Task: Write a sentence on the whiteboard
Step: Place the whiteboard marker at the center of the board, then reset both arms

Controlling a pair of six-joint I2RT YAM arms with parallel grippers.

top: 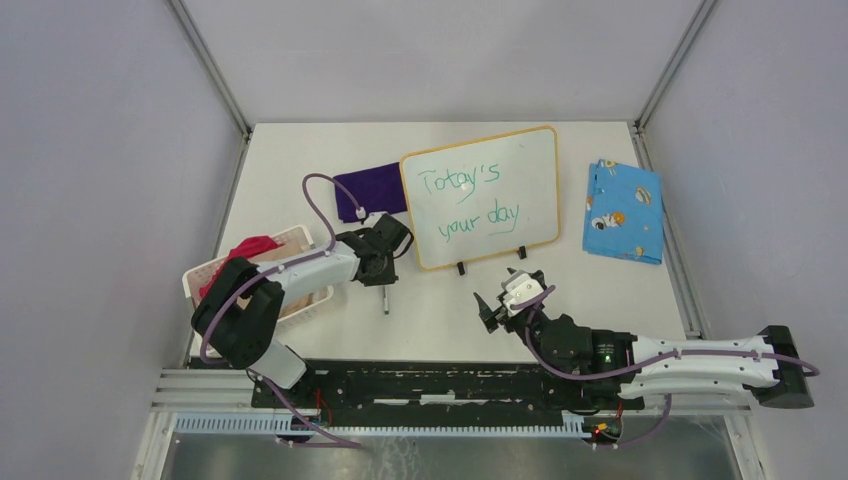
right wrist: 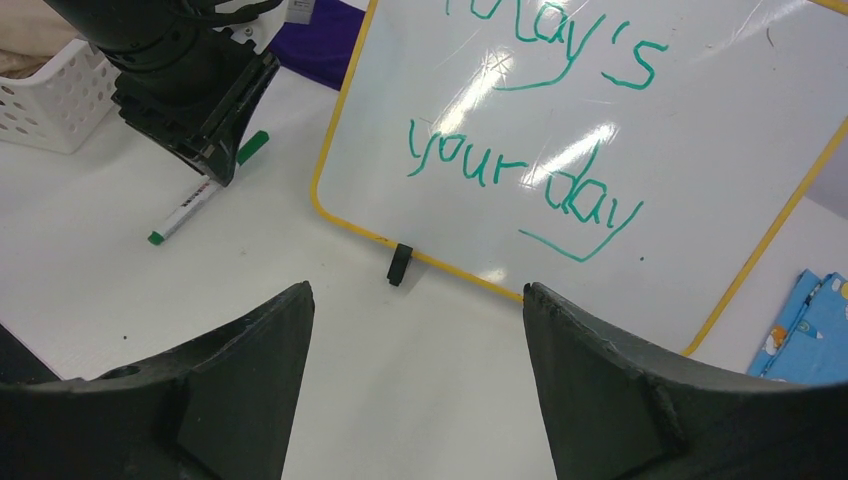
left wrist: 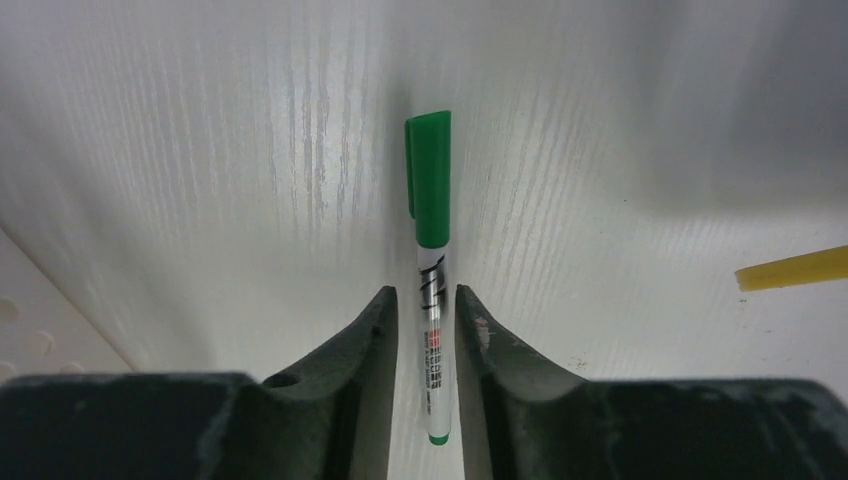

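Note:
The whiteboard [top: 520,160] stands at the back centre on two black feet. It carries the sentence [top: 470,200] "Today's your day" in green. A green-capped marker [left wrist: 432,250] lies flat on the table, in line with the fingers of my left gripper [left wrist: 427,300]. Those fingers stand slightly apart, with a thin gap on each side of the barrel. From above, the left gripper [top: 380,268] is just left of the board, over the marker [top: 386,298]. My right gripper [right wrist: 418,295] is open and empty in front of the whiteboard [right wrist: 700,150].
A white basket [top: 300,240] holding red cloth sits at the left. A purple cloth [top: 365,190] lies behind the left gripper. A blue patterned cloth [top: 622,210] lies right of the board. The board's yellow frame corner [left wrist: 790,268] shows in the left wrist view.

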